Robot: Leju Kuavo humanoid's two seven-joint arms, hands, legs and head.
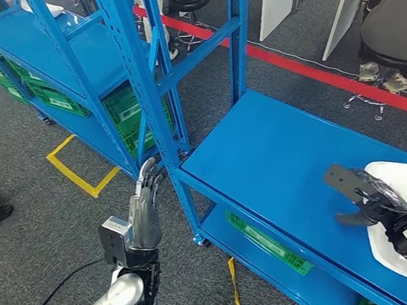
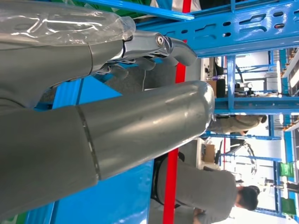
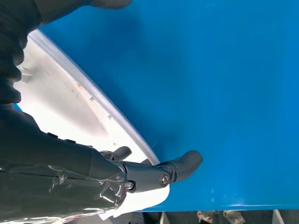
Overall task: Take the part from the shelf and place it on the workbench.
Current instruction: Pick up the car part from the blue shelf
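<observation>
The right hand [image 1: 378,204] is reaching over the blue shelf board [image 1: 278,160] with its fingers extended and apart, holding nothing; the thumb is sticking out to the side, away from the other fingers. The white part [image 1: 405,180], a flat piece with a curved edge, is lying on the shelf board directly beneath and just beyond this hand, partly covered by the palm and wrist. In the right wrist view the white part [image 3: 63,109] is sitting under the hand [image 3: 105,172], one dark fingertip [image 3: 188,161] is reaching past the curved edge over the bare blue board [image 3: 218,84], and whether the fingers are touching the part cannot be told. The left hand [image 1: 144,209] is being held upright well apart from the part, beside the blue upright post [image 1: 148,107] of the shelf frame, with its fingers straight, lying close together and pointing upward, and nothing in its grasp. In the left wrist view the thick grey thumb [image 2: 141,126] and the darker fingers [image 2: 162,46] are lying extended, with blue shelf beams [image 2: 246,28] beyond the fingertips. Green crates [image 1: 127,116] are standing on the lower boards of the neighbouring shelf beyond the left hand. A seated person [image 2: 208,191] is showing beyond the thumb in the left wrist view.
</observation>
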